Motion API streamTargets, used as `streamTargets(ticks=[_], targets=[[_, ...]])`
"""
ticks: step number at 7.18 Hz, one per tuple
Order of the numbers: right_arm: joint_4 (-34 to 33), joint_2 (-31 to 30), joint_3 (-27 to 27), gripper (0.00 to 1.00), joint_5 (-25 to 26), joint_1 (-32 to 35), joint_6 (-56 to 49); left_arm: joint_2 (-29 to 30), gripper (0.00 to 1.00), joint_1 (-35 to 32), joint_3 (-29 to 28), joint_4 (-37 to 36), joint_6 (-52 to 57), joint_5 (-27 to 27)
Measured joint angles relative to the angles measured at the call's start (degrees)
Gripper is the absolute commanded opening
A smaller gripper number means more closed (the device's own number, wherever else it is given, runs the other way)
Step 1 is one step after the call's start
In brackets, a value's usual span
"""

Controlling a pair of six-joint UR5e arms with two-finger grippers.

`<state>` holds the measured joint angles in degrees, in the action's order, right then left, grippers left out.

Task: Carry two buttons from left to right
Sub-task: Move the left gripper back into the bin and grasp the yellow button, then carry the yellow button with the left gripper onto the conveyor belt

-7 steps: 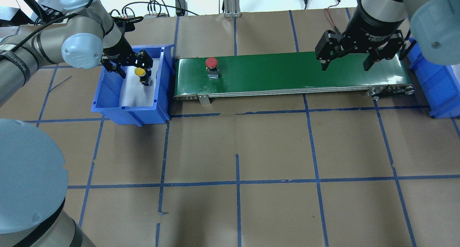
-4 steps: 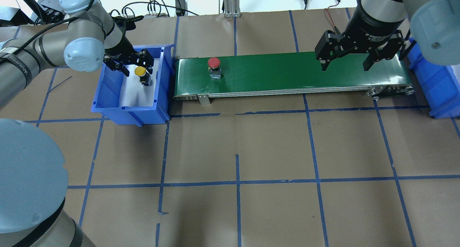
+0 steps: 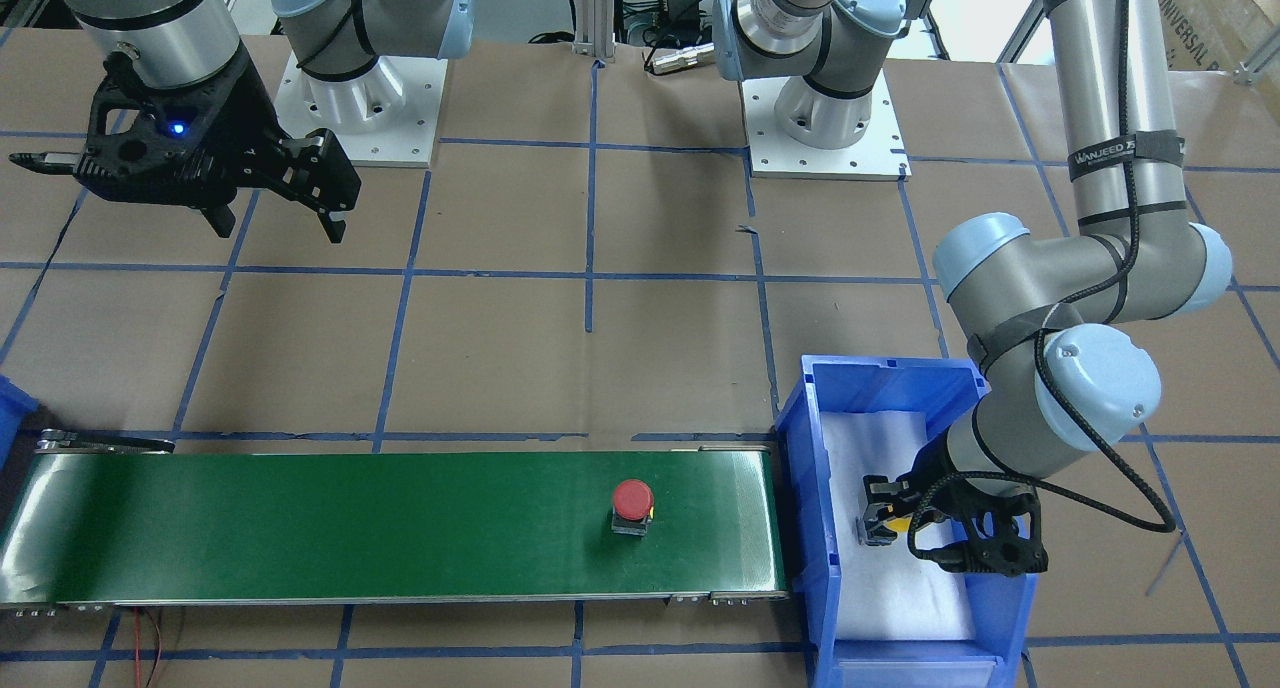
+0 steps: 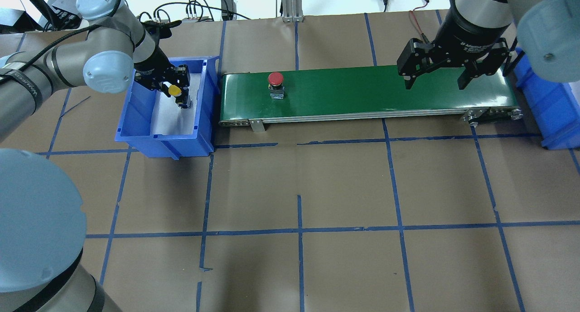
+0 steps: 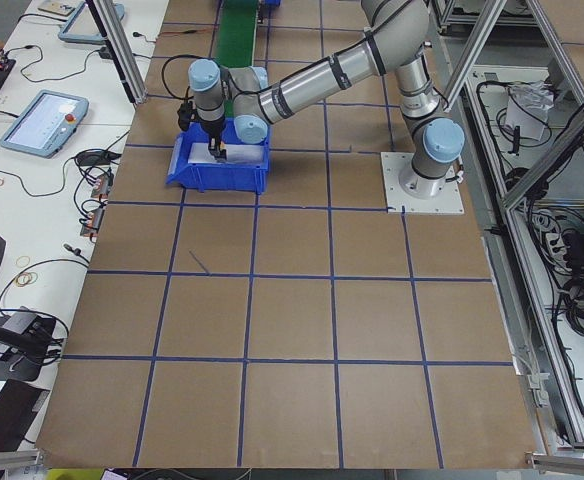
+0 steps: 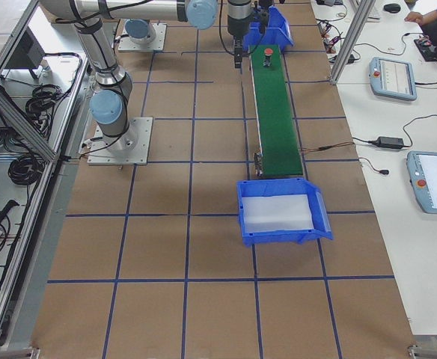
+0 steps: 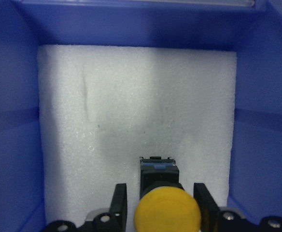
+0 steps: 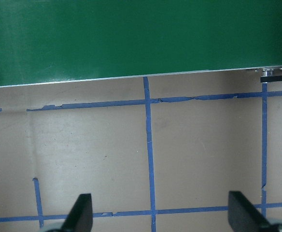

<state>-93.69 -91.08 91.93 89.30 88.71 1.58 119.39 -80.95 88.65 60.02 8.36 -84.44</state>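
Yellow button [image 7: 167, 215] right under the left wrist camera: round glossy yellow cap on a small dark switch body with a blue strip at its far end. It sits on the white foam pad [image 7: 131, 96] inside the blue bin [image 4: 136, 121] at the belt's left end. The left gripper [image 4: 174, 90] is down in that bin, 1 finger on each side of the button. The jaws are only narrowly apart, and a sliver of foam shows between each finger and the switch body. I can't tell whether the fingers touch the cap.

Red button [image 4: 275, 78] stands upright on the green conveyor belt [image 4: 362, 94], red cap up on a grey-black body, near the end beside the bin.

The right gripper [image 4: 434, 83] hangs above the bare table in front of the belt, well apart from both buttons. Its jaws are spread wide, with nothing between the 2 fingers [image 8: 83, 212]. A second blue bin [image 4: 553, 108] sits just beyond the belt's far right end.
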Motion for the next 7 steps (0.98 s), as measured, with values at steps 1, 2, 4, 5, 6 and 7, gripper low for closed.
streamTargets(ticks=[1, 2, 4, 5, 6, 7], targets=[[0.00, -0.03, 0.03, 1.00, 0.00, 0.03, 0.00, -0.23, 0.34, 0.00, -0.35, 0.49, -0.03, -0.10], [0.00, -0.04, 0.06, 1.00, 0.00, 0.04, 0.00, -0.89, 0.34, 0.00, -0.92, 1.85, -0.03, -0.20], [-0.02, -0.03, 0.04, 1.00, 0.00, 0.06, 0.00, -3.89, 0.34, -0.01, -1.66, 6.08, -0.09, -0.65], [-0.05, -0.03, 0.02, 1.00, 0.00, 0.06, 0.00, -5.44, 0.34, -0.29, -2.69, 8.73, -0.98, -1.26], [-0.07, -0.02, 0.02, 1.00, 0.00, 0.06, 0.00, -6.45, 0.34, -1.33, -4.27, 11.22, -3.41, -1.53], [-0.06, -0.02, 0.01, 1.00, 0.00, 0.06, 0.02, -7.04, 0.34, -3.45, -5.90, 12.59, -6.90, -1.76]])
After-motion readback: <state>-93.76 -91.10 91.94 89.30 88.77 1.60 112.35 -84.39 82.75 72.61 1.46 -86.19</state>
